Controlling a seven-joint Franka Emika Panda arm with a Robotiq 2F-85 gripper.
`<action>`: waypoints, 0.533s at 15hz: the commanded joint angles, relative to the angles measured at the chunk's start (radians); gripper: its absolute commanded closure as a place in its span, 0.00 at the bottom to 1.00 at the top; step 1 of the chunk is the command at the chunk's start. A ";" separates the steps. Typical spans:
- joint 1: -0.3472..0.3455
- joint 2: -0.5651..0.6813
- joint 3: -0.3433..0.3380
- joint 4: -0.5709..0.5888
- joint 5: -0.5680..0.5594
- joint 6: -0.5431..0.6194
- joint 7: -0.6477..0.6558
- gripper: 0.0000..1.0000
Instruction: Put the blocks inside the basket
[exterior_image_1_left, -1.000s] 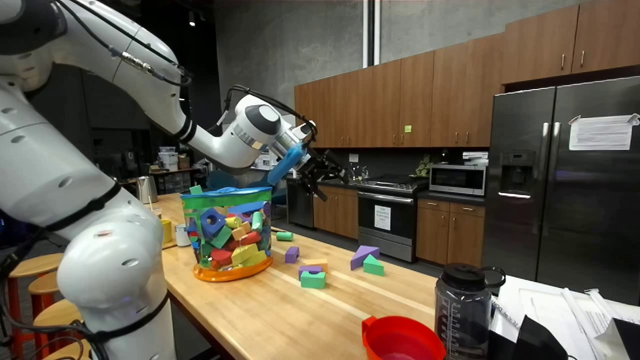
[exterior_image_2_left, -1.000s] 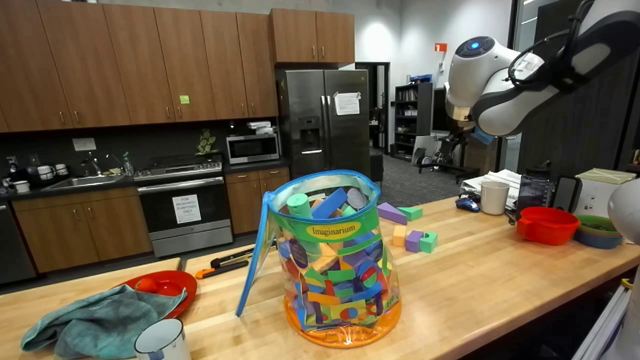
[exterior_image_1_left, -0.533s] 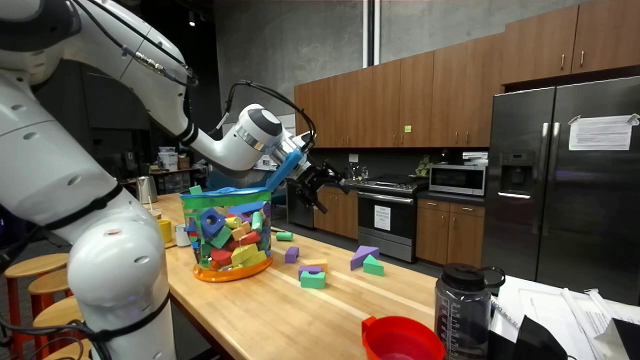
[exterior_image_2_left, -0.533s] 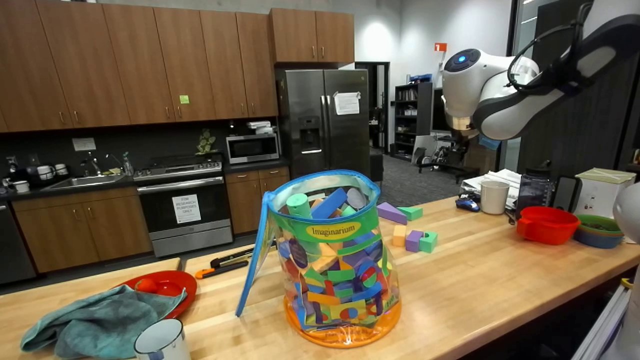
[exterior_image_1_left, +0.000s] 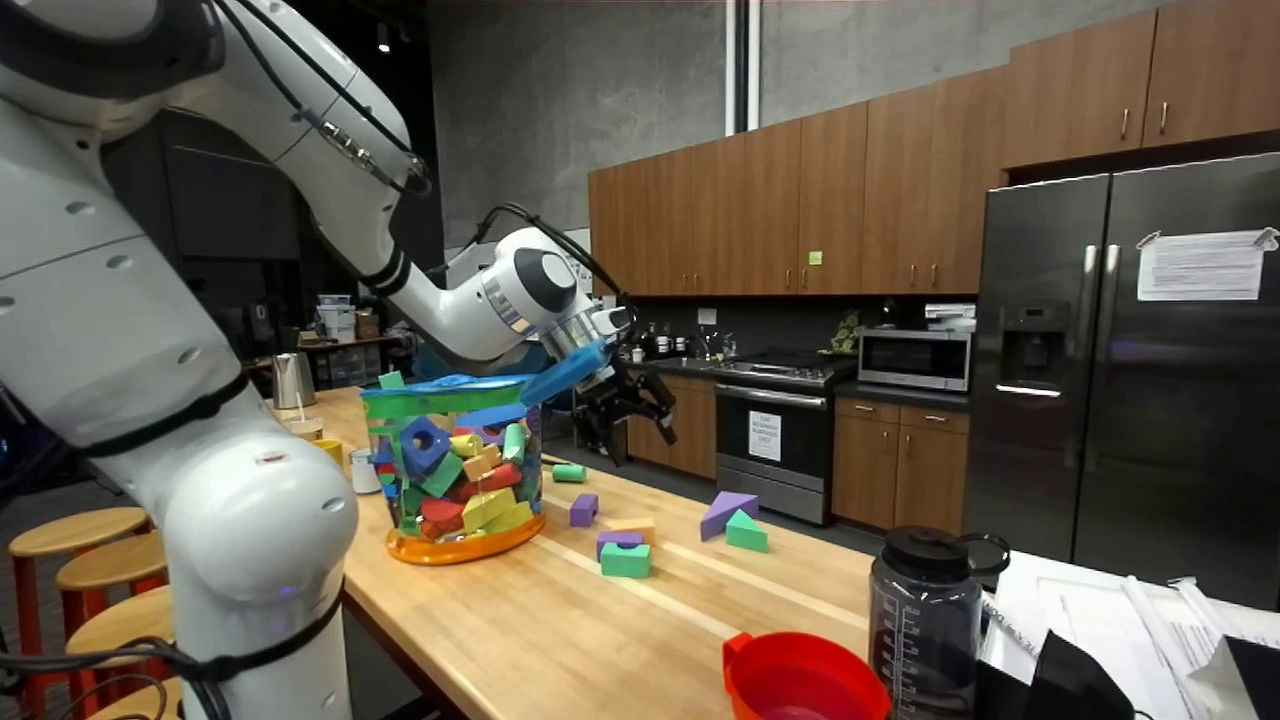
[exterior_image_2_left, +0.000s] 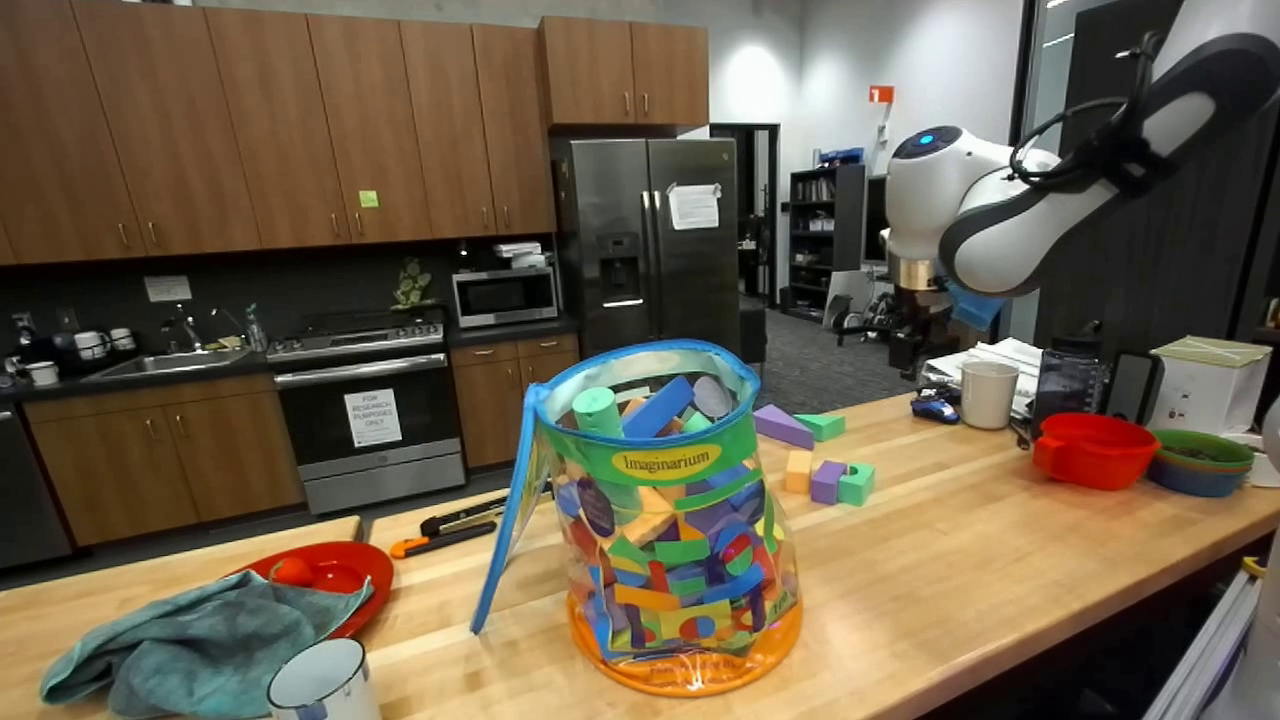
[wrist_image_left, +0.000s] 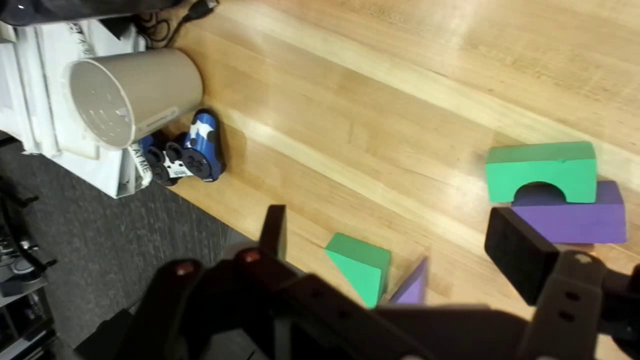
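The clear basket (exterior_image_1_left: 376, 404) with a green band and orange base stands full of coloured blocks; it also shows in an exterior view (exterior_image_2_left: 690, 680). Loose on the table lie a green triangle (wrist_image_left: 359, 270), a purple triangle (wrist_image_left: 413, 287), a green arch (wrist_image_left: 542, 172), a purple block (wrist_image_left: 575, 220) beside it, an orange block (exterior_image_2_left: 798, 471), a small purple block (exterior_image_1_left: 584, 510) and a green cylinder (exterior_image_1_left: 569, 472). My gripper (wrist_image_left: 397, 245) is open and empty, above the table. In the wrist view both triangles show between its fingers; its body partly hides the purple one.
A red bowl (exterior_image_2_left: 1095, 452), a dark bottle (exterior_image_1_left: 925, 620), a beige cup (wrist_image_left: 145, 95) and a game controller (wrist_image_left: 192, 155) are on the table. The basket's blue-edged lid (exterior_image_2_left: 508, 515) hangs open. A red plate (exterior_image_2_left: 350, 570) and a cloth (exterior_image_2_left: 200, 640) lie near a mug (exterior_image_2_left: 325, 680).
My gripper has moved down toward the table, in both exterior views. The blocks and the basket have not moved.
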 joint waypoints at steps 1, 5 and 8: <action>0.018 0.005 -0.015 -0.001 0.003 0.015 -0.005 0.00; 0.022 0.008 -0.019 -0.002 0.005 0.041 -0.011 0.00; 0.022 0.008 -0.020 -0.003 0.005 0.043 -0.013 0.00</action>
